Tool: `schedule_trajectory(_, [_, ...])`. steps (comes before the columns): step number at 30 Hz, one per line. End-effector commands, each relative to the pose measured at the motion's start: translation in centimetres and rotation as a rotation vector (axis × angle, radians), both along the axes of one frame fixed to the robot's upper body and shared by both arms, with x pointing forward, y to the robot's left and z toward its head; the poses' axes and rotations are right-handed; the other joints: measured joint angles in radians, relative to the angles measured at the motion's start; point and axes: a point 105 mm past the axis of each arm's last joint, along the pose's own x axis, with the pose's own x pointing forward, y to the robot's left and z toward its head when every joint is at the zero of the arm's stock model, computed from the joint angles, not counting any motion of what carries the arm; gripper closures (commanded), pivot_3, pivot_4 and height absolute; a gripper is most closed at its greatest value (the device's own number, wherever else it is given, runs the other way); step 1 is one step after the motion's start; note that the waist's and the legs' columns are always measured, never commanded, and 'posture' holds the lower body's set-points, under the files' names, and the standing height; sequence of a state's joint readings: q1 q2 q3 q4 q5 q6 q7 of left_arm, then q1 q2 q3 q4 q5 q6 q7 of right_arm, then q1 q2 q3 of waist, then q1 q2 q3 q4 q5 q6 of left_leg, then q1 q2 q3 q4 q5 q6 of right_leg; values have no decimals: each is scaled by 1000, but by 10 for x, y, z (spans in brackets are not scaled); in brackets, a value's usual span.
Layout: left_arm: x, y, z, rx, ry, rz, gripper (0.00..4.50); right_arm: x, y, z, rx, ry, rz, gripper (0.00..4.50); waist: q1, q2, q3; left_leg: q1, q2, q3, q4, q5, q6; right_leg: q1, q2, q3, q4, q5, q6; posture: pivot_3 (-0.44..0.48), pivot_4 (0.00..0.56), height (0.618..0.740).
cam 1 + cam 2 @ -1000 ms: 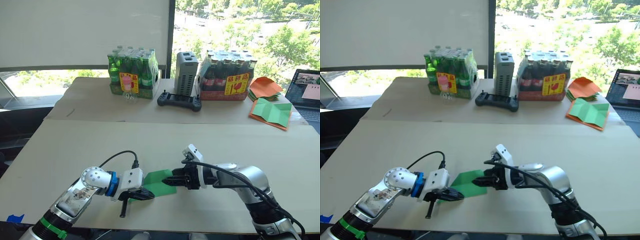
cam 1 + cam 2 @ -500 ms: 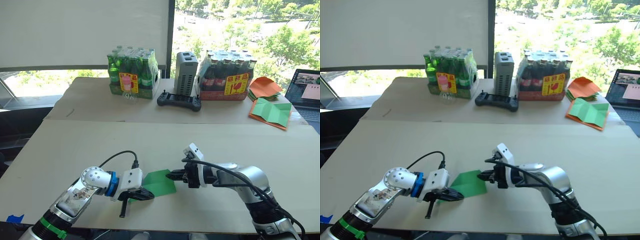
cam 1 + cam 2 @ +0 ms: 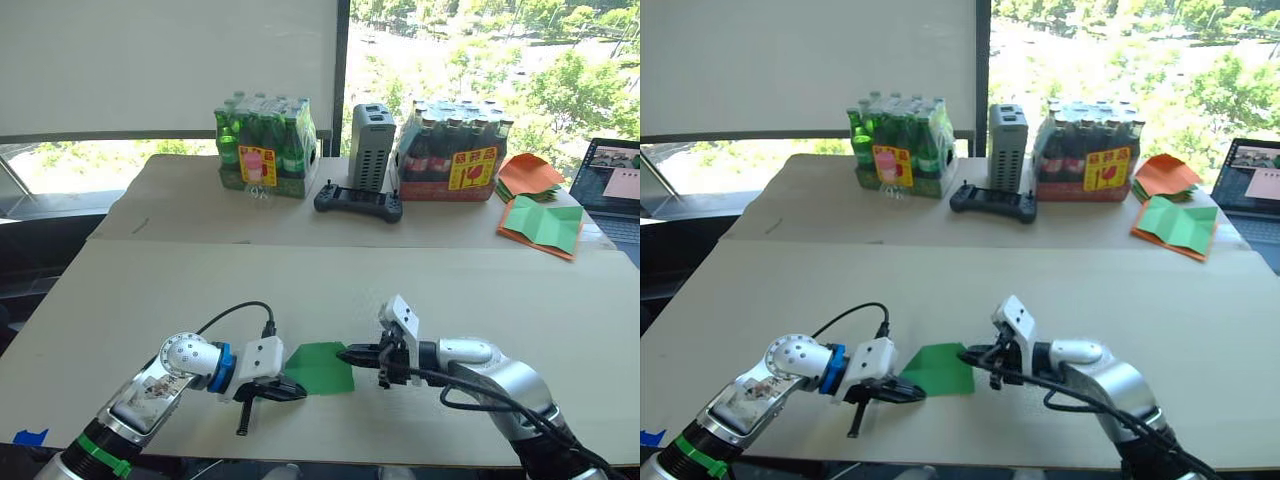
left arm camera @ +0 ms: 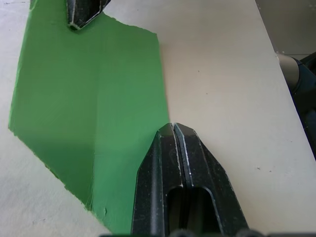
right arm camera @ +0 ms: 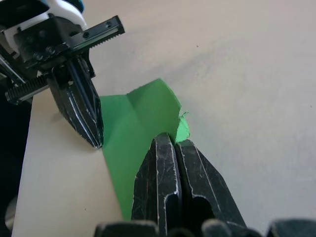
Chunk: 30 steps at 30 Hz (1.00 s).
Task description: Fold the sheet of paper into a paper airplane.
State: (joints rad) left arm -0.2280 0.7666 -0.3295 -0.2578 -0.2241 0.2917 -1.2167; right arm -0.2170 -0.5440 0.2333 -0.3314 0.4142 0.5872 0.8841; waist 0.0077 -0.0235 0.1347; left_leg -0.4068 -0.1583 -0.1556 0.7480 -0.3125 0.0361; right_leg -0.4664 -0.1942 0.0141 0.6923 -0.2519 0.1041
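Right gripper [image 3: 349, 354] slid back to paper's edge, fingers closed. Left gripper [image 3: 292, 390] closed, pressing green sheet of paper [image 3: 320, 367]. Paper thin, floppy; pinch corner.

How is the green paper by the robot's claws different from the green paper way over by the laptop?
The sheet of paper lies near the table's front edge, between the left gripper and the right gripper; the far green sheet lies untouched. The near sheet is plain green; the far one rests on orange paper. The near one is wedge-shaped, the far one rectangular. Both are bright green and creased.
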Motion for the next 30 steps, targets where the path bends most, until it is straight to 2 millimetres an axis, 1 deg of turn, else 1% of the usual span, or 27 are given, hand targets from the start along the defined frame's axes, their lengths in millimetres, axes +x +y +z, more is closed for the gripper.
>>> schedule_trajectory(1, [5,8,3,27,-28,8,4500,-15,4,8,-5,-154,110,4435,1,0,0,0,0,0,0,0,0,0,0,0,0,0,0,0,150,675])
schedule_trajectory(5, [6,12,3,35,-29,6,4500,-22,5,3,-44,-259,167,4435,-1,0,0,1,0,0,0,0,0,0,0,0,0,0,0,0,150,675])
schedule_trajectory(9, [7,14,2,43,-29,1,4500,-28,3,-4,-106,-410,239,4435,0,0,0,1,0,0,0,0,0,1,1,0,0,0,0,0,150,675])
schedule_trajectory(12, [8,15,2,46,-30,-3,4500,-30,1,-9,-136,-467,276,4435,0,0,0,1,0,0,0,0,0,1,1,0,0,0,0,0,150,675])
schedule_trajectory(18, [8,16,2,49,-31,-8,4500,-25,-7,-27,-291,-622,352,4435,2,0,0,1,0,0,0,0,0,0,1,0,1,0,0,0,150,675])
schedule_trajectory(22, [8,17,2,49,-32,-6,4500,-22,-10,-38,-356,-627,375,4435,1,0,0,3,0,1,0,0,0,1,1,1,2,0,0,0,150,675])
schedule_trajectory(27, [12,21,15,34,-52,21,4500,-21,-8,-40,-357,-612,370,4435,1,0,0,3,0,0,0,0,0,2,2,1,3,0,0,0,150,675])
schedule_trajectory(30, [14,22,34,-26,-42,46,4500,-21,-7,-40,-357,-610,371,4435,1,0,0,4,1,0,0,0,0,2,2,1,4,0,0,0,150,675])
